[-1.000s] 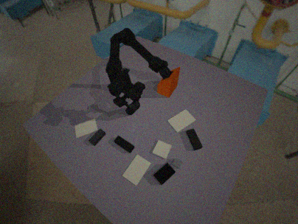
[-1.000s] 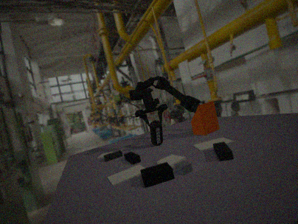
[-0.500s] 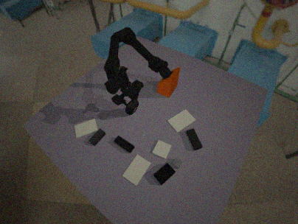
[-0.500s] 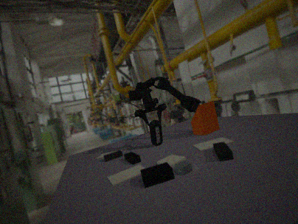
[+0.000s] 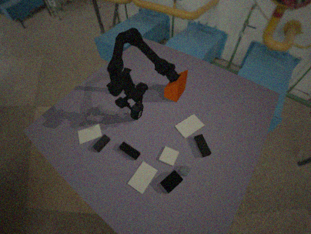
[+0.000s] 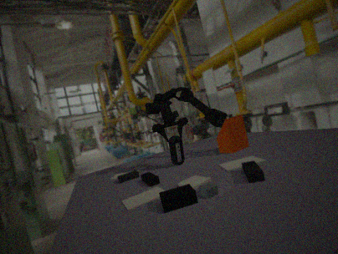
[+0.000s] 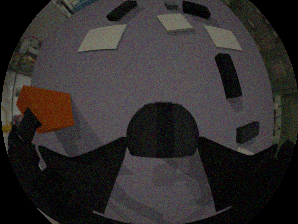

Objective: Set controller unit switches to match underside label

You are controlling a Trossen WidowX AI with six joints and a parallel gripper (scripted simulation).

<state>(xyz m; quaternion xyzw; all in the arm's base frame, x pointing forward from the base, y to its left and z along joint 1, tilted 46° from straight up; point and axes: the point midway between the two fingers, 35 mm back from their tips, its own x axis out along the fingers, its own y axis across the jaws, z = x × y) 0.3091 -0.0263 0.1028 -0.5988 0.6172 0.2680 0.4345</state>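
The dark controller unit (image 5: pixel 136 113) (image 6: pixel 172 154) (image 7: pixel 163 122) has rounded ends and hangs lengthwise down from my gripper (image 5: pixel 134 107) (image 6: pixel 176 143) (image 7: pixel 162 141). The gripper's two fingers are against its long sides, shut on it, and it appears held above the bench. In the exterior view a pale narrow strip shows on the unit's face, too blurred to read. The wrist view shows its rounded end and a faint lengthwise band. The switch positions and label squares cannot be made out.
Several dark blocks (image 5: pixel 202 145) (image 5: pixel 171 182) (image 5: pixel 129 150) (image 5: pixel 101 143) and pale flat modules (image 5: pixel 189 125) (image 5: pixel 168 155) (image 5: pixel 142 177) (image 5: pixel 89 133) lie on the bench. A small grey part (image 5: pixel 184 170) is beside one block. An orange block (image 5: pixel 176 89) (image 6: pixel 233 135) (image 7: pixel 50 110) stands at the arm's base.
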